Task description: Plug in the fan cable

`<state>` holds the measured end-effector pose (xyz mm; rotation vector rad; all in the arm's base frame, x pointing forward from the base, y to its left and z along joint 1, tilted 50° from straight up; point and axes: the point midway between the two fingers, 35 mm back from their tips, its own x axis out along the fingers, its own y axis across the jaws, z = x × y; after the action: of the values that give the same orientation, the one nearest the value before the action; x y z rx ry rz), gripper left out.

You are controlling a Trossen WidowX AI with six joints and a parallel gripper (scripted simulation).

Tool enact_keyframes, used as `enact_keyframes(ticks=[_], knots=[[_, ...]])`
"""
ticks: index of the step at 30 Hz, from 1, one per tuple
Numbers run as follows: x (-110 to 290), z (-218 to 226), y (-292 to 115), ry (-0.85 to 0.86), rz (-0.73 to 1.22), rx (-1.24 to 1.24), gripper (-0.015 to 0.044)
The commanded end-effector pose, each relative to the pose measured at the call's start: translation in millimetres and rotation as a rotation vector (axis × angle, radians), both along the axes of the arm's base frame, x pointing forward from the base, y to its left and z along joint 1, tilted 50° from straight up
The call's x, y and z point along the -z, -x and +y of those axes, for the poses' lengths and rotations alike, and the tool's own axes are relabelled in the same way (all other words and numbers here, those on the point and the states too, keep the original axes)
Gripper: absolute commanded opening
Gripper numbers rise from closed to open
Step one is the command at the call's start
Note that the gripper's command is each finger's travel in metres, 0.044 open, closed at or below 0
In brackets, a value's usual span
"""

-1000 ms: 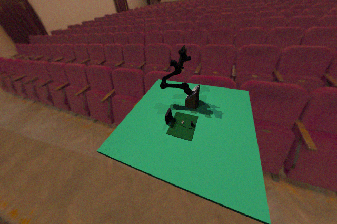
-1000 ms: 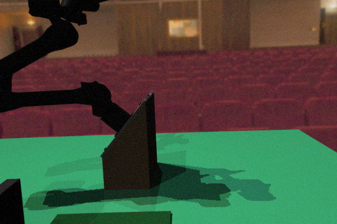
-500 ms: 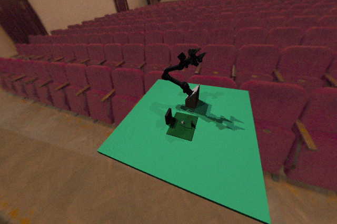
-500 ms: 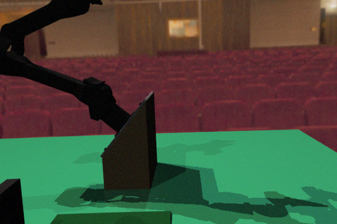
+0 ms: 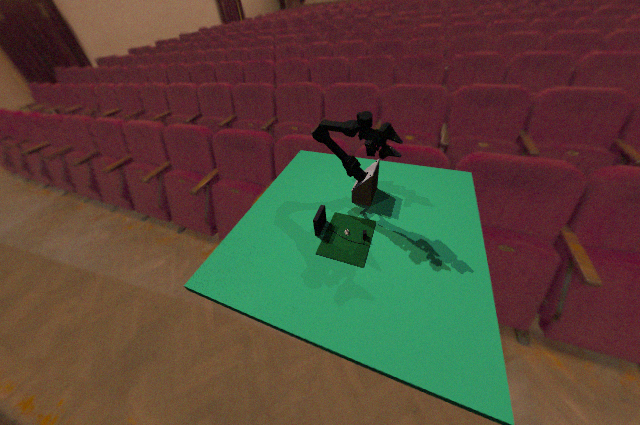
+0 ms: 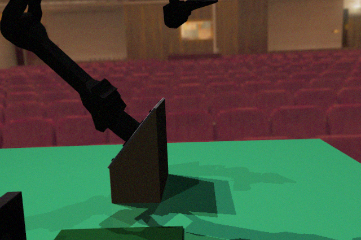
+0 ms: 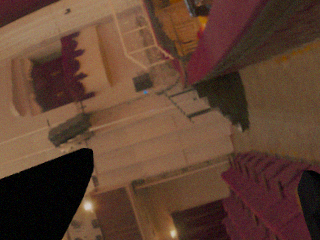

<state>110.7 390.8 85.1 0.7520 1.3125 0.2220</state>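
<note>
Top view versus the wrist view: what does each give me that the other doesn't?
Only the top view shows the dark green board on the green table top, the black fan block at its left edge, the brown wedge-shaped base and the whole black arm, raised well above the board. Only the wrist view shows the open gripper with nothing between its fingers, facing walls and doorways. Both show the dark red auditorium seats.
</note>
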Motion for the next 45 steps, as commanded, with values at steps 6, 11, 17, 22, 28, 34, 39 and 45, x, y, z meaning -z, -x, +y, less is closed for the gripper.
enact_keyframes(ticks=[6,11,17,22,28,34,39,45], knots=[[77.2,-86.3,-103.4,0.715,-0.152,-0.112,0.0440],[104.1,-153.1,-142.6,1.124,-0.069,-0.301,0.0440],[119.9,-230.9,-171.8,1.500,0.184,-0.635,0.0440],[120.9,-239.9,-174.5,1.534,0.225,-0.683,0.0440],[120.9,-239.9,-174.5,1.534,0.225,-0.683,0.0440],[157.4,-277.8,-186.0,1.532,0.223,-0.684,0.0440],[186.1,-315.3,-189.1,1.539,0.225,-0.681,0.0440],[186.6,-315.9,-189.3,1.539,0.225,-0.681,0.0440]])
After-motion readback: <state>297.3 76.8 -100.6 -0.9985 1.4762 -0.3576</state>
